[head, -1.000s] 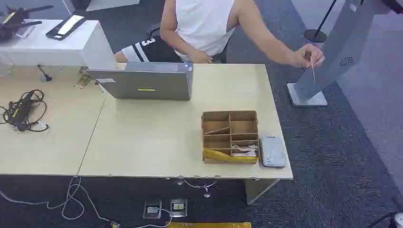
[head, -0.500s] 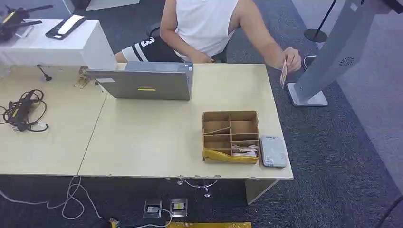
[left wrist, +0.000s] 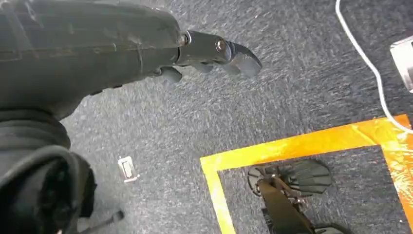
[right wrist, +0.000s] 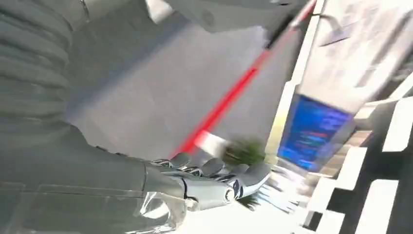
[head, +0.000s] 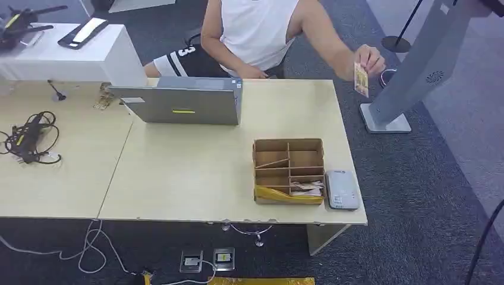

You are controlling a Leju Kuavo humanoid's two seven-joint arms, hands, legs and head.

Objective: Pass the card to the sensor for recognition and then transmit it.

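The left hand [left wrist: 214,51] hangs over dark grey carpet [left wrist: 272,97] with its dark fingers [left wrist: 241,57] loosely extended and apart, holding nothing. The right hand [right wrist: 214,183] shows in a blurred wrist picture, its silver fingers [right wrist: 248,178] stretched out side by side and empty (the blur leaves finer detail unclear), with a red stripe and a blue screen smeared behind it.

In the head view, a person in a white sleeveless top [head: 255,29] sits behind the pale wooden desk [head: 178,172]. The person's hand [head: 367,59] pinches the small tan rectangular card [head: 361,79], holding it upright in the air past the desk's far right corner, near the slanted grey kiosk stand [head: 410,77] but apart from it.

On the desk, near its front right edge, sits a brown cardboard divider box [head: 289,169] with several compartments; papers and a yellow strip lie in its nearest cells. Just beside it, touching its right wall, lies the flat grey card sensor [head: 341,190]. A grey open laptop [head: 184,104] stands at the back of the desk, and a tangle of black cable [head: 27,139] rests at the left
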